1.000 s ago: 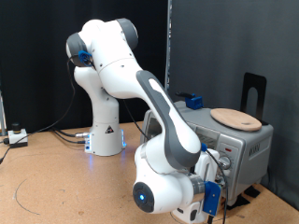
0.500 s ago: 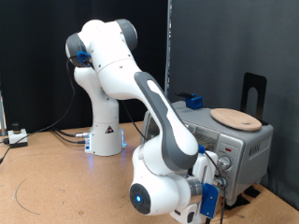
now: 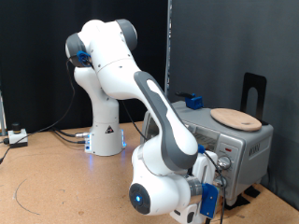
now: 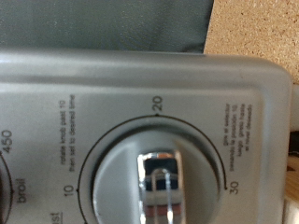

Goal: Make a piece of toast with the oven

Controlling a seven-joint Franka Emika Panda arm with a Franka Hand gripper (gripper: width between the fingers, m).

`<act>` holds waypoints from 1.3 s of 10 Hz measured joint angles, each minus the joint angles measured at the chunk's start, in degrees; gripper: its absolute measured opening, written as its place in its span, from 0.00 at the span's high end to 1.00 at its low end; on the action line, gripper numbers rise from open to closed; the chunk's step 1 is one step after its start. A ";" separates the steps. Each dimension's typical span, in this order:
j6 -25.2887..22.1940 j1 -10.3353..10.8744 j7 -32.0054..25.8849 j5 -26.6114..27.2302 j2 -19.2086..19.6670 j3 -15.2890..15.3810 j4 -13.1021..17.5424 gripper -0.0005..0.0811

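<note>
The oven [image 3: 245, 142] is a silver-grey box at the exterior view's right. My gripper [image 3: 220, 170] is pressed up against its front panel of knobs, and my own hand hides the fingers. The wrist view is filled by the oven's panel [image 4: 112, 84] and a round timer knob [image 4: 161, 179] with a chrome grip, marked 10, 20 and 30. No fingers show in that view. The piece of toast is out of view. The oven door and rack are hidden behind my arm.
A round flat wooden board [image 3: 235, 118] lies on top of the oven. A blue object [image 3: 193, 100] and a black upright stand [image 3: 254, 91] are behind it. The brown table [image 3: 56, 177] stretches to the exterior view's left, with cables near my base [image 3: 105, 140].
My forearm and wrist have shifted slightly toward the exterior view's left over the last second. The hand stays at the oven's knob panel.
</note>
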 joint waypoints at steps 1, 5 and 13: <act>0.00 0.01 0.00 -0.02 0.00 0.00 0.00 0.00; -0.08 0.03 0.00 -0.04 0.00 0.00 0.00 0.00; -0.62 0.02 -0.02 0.02 0.00 0.23 0.16 0.88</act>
